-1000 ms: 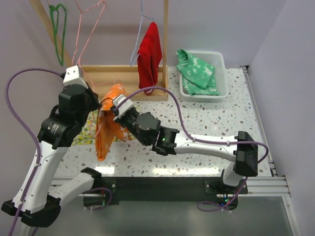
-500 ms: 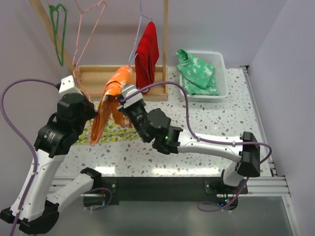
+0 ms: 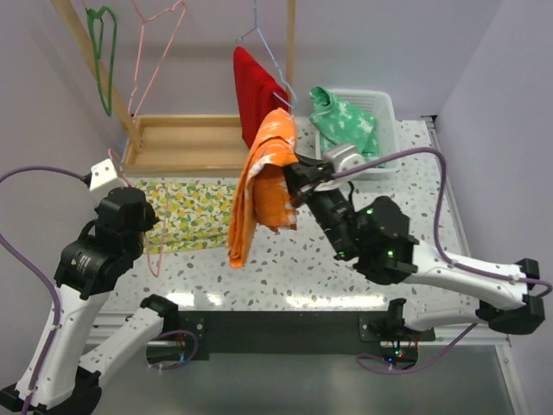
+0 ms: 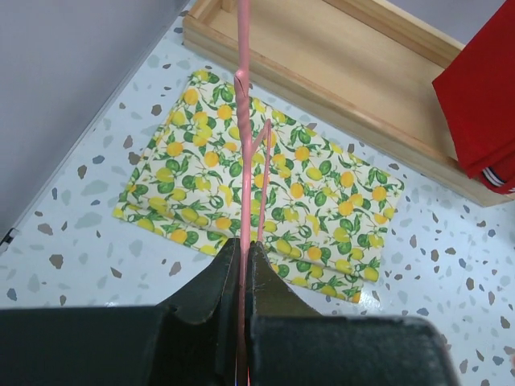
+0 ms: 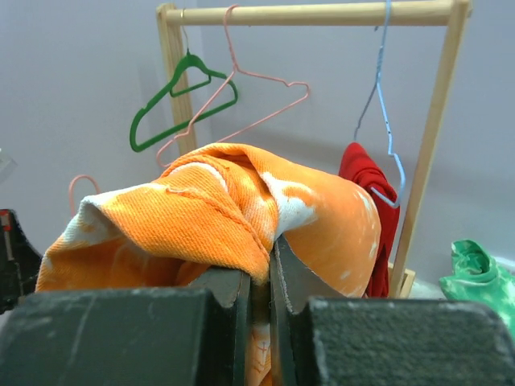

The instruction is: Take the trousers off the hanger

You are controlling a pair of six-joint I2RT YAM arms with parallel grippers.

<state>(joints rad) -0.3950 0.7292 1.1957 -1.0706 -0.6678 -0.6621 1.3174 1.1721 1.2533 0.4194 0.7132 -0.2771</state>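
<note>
Pinched tight in the shut jaws of the right gripper (image 3: 294, 177): the orange trousers (image 3: 259, 173), off the hanger, dangling near the middle, a bit toward 12 o'clock. Squeezed shut in the left gripper (image 4: 245, 251), at 9 o'clock: the bare pink hanger (image 4: 241, 145).

Could snag on the red trousers (image 3: 251, 95) just beside, at 12 o'clock. Could also slip out, held only by a small fold, and miss the basket (image 3: 390, 112) at 1 o'clock.

Since a second ago: carried from 9 o'clock over to the middle, pulled clear of the hanger.

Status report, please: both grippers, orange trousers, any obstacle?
Left gripper shut on thin pink wire hanger. Right gripper shut on orange patterned cloth trousers, held clear of it. Red cloth trousers hang behind.
</note>
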